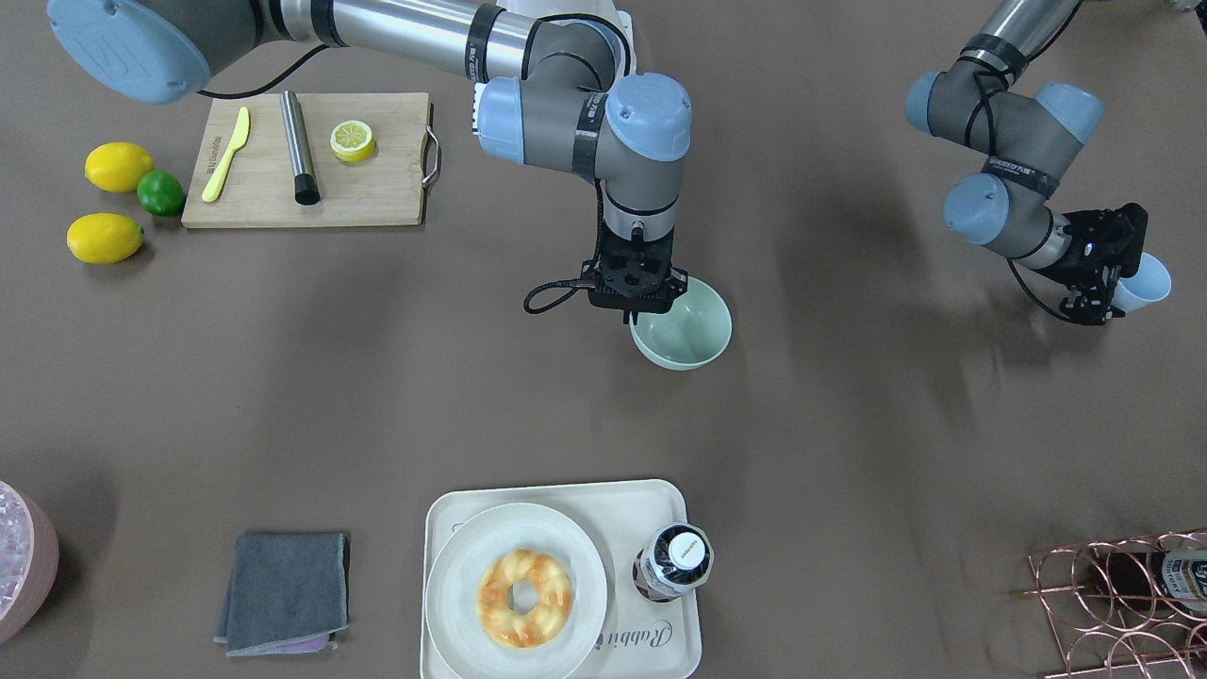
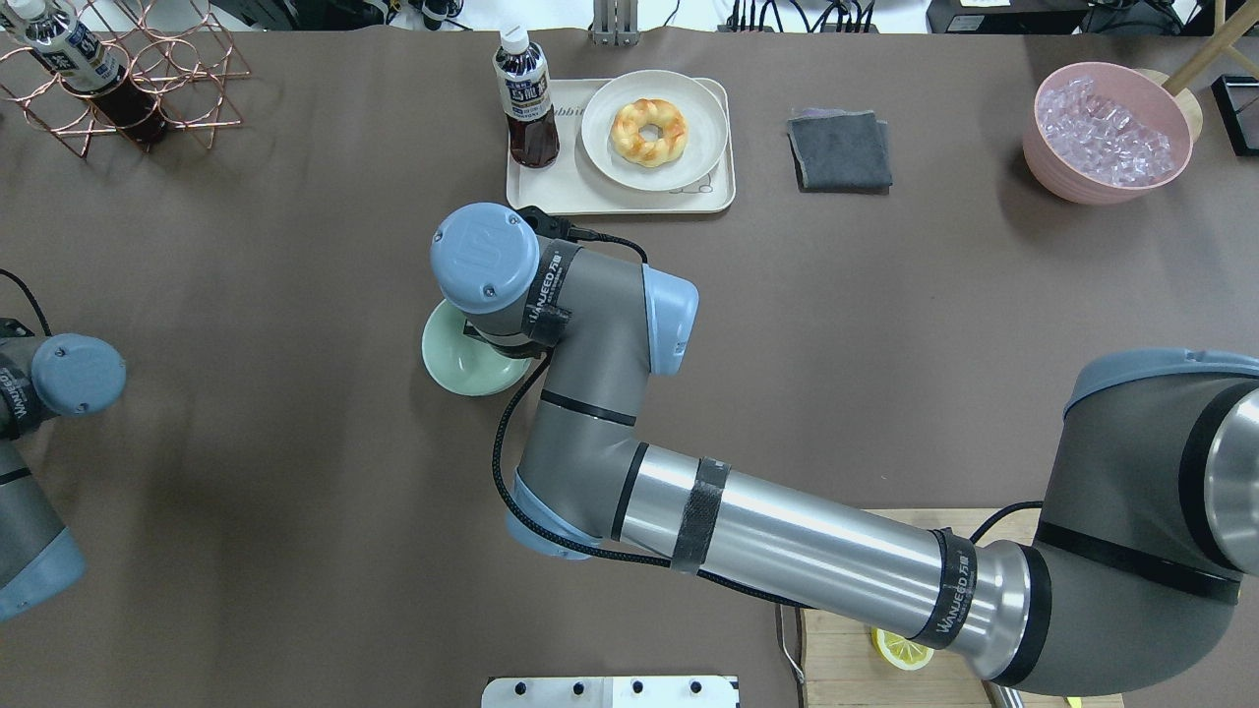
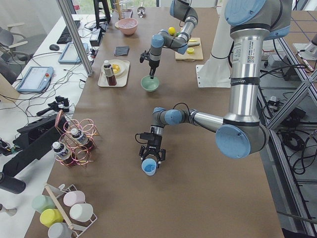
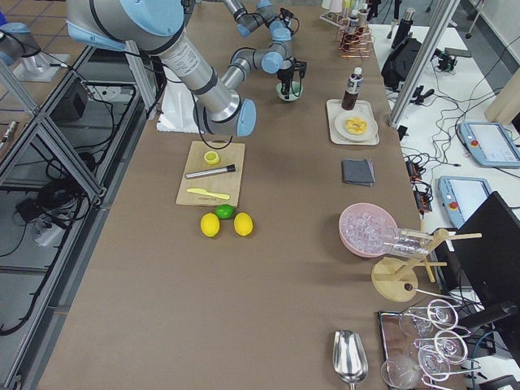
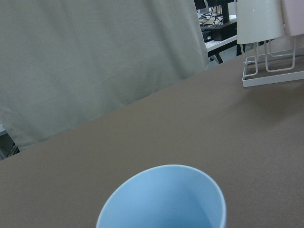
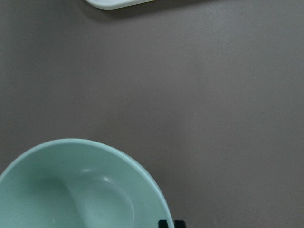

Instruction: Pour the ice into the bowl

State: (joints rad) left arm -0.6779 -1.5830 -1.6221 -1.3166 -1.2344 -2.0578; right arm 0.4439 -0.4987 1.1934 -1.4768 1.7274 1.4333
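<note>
Front-facing view: the bowl [image 1: 696, 332] sits mid-table with my right gripper [image 1: 634, 306] hanging straight down at its rim, on the edge toward the robot's right. I cannot tell whether those jaws clamp the rim or only straddle it. My left gripper [image 1: 1105, 275] is well apart, out toward the robot's left, open around the cup [image 1: 1146, 281]. The cup stands upright, with its mouth facing up.

Overhead: the right wrist covers only part of the bowl and most of it shows. The left gripper is out of frame. The tub [image 2: 1111, 147] of cubes far off is not my ice.

Left side view: the cup is near and the bowl is far along the table, roughly in line with bare table between them.

Right side view: the bowl and right gripper are too small to add anything.

Left wrist: the cup's mouth fills the bottom edge. Its inner wall looks bare as far as it shows and the base is cut off. I see no ice outside the tub in any view.

Right wrist: the bowl is empty. One dark fingertip [image 6: 166, 223] sits just outside the rim, and the other is just inside it.

My read is that the left arm has yet to close on the cup, and then it must travel toward the robot's right and swing the mouth round over the bowl.
</note>
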